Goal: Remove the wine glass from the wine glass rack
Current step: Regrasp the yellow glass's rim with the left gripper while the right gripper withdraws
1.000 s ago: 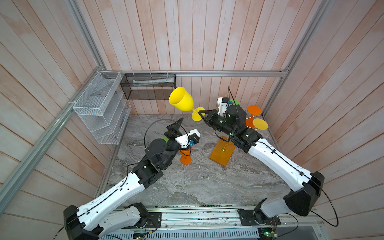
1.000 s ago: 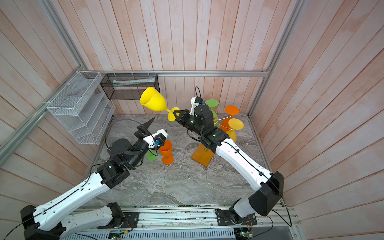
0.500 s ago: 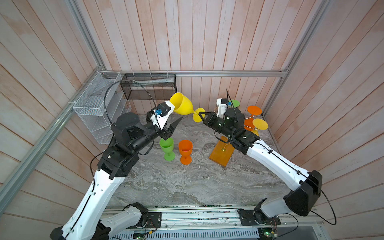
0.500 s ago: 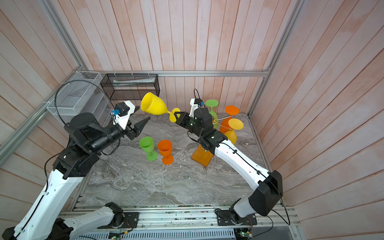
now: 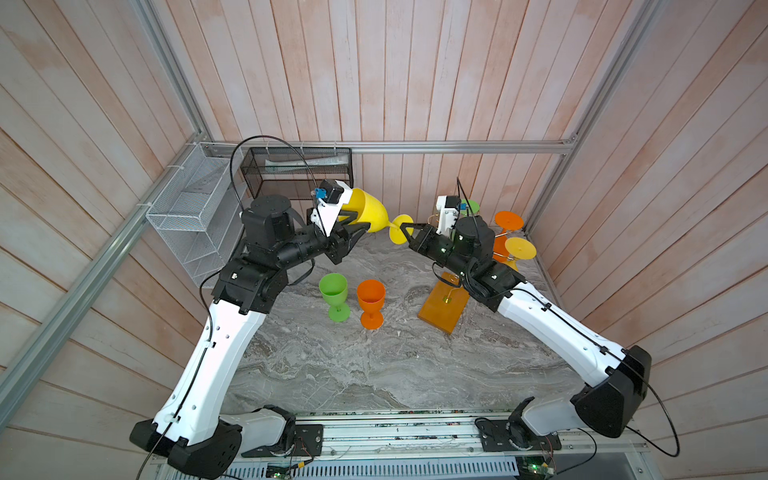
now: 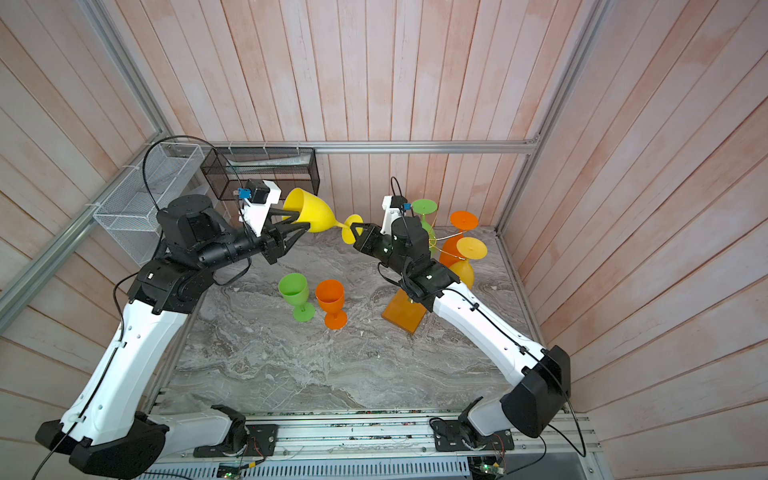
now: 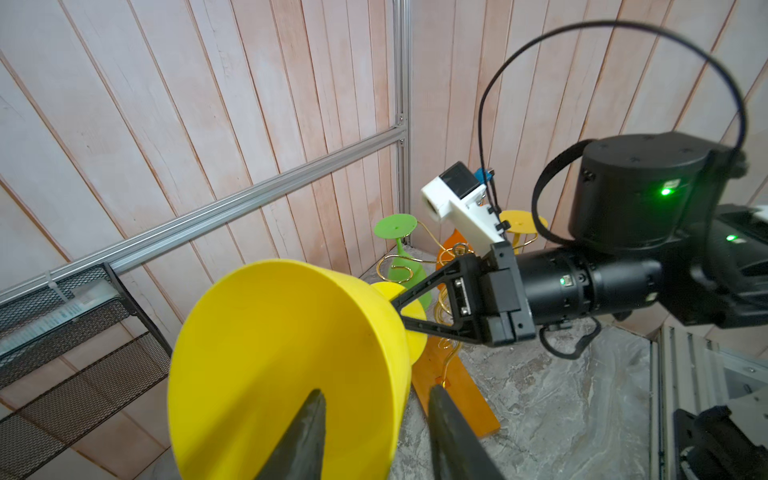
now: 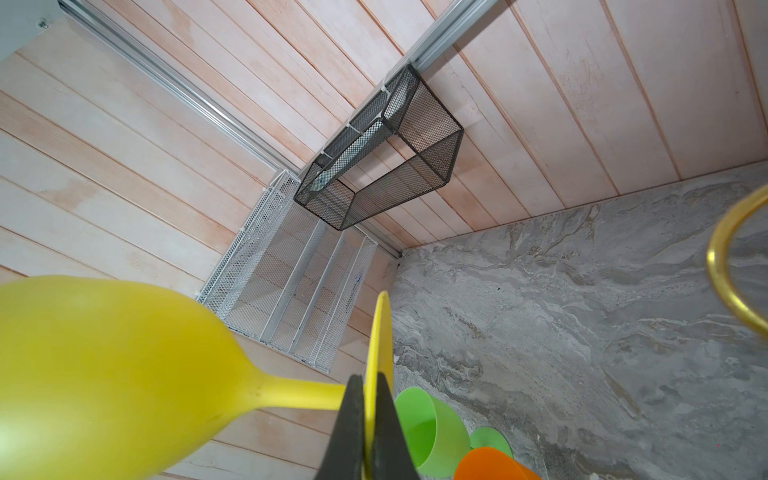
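Wood-panelled enclosure, grey marble table (image 5: 332, 365). A white basket (image 5: 187, 216) and a black basket (image 5: 299, 166) hang on the walls at the far left corner.

The yellow glass (image 5: 372, 212) is off the rack (image 5: 442, 307). It lies horizontal in the air over the far middle of the table, mouth toward the left arm and foot toward the right arm.

The right gripper (image 5: 401, 226) has its jaws nearly together, pinching the edge of the foot disc; the right wrist view confirms this.

The left gripper (image 7: 374, 390) has its jaws partly apart, straddling the bowl wall at the rim, one finger inside and one outside. Contact cannot be told.

The rack stands far right on the table. Hanging glasses (image 5: 509, 220) in green, orange and yellow are upside down on its arms. A green glass (image 5: 333, 286) and an orange glass (image 5: 370, 295) stand upright just beside each other, mid-table, left of the rack base.
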Controlling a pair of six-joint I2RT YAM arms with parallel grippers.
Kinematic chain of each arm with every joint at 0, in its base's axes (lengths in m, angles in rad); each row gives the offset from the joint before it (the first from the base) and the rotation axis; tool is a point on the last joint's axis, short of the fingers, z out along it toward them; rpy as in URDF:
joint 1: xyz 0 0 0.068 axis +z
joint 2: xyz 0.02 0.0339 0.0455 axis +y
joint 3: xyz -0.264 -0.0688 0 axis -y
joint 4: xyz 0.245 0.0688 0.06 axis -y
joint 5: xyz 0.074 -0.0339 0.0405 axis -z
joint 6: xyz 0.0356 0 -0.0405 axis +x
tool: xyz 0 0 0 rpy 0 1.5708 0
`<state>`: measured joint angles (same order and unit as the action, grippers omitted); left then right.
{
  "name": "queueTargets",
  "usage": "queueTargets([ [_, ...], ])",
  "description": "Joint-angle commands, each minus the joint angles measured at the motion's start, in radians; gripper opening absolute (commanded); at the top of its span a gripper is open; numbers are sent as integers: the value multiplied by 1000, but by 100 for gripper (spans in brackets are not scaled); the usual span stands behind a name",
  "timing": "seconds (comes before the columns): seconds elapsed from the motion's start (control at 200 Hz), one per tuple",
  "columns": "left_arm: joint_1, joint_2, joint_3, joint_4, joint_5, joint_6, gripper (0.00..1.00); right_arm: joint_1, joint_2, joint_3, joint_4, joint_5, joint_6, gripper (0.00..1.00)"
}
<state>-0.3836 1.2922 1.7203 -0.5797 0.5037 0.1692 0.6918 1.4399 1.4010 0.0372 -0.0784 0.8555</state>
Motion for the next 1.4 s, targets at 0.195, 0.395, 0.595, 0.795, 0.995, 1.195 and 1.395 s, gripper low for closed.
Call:
queueTargets([
  [0.195,2,38,91,-17,86,-53,0,9,-24,4,20,16,-46,0],
  [0.395,2,21,91,-38,31,-69,0,10,-14,21,11,24,-76,0],
  [0.595,5,17,115,-65,-52,-82,0,9,10,50,1,14,-103,11],
  [0.795,21,28,152,-102,-144,-101,0,9,-8,27,17,37,-128,47],
  [0.995,69,87,165,-134,-236,-134,0,9,-31,35,3,74,-180,65],
  [1.195,74,212,209,-207,-352,-129,0,14,-67,27,-8,122,-249,69],
  [1.395,74,350,212,-249,-464,-140,0,41,-119,-33,26,165,-322,70],
])
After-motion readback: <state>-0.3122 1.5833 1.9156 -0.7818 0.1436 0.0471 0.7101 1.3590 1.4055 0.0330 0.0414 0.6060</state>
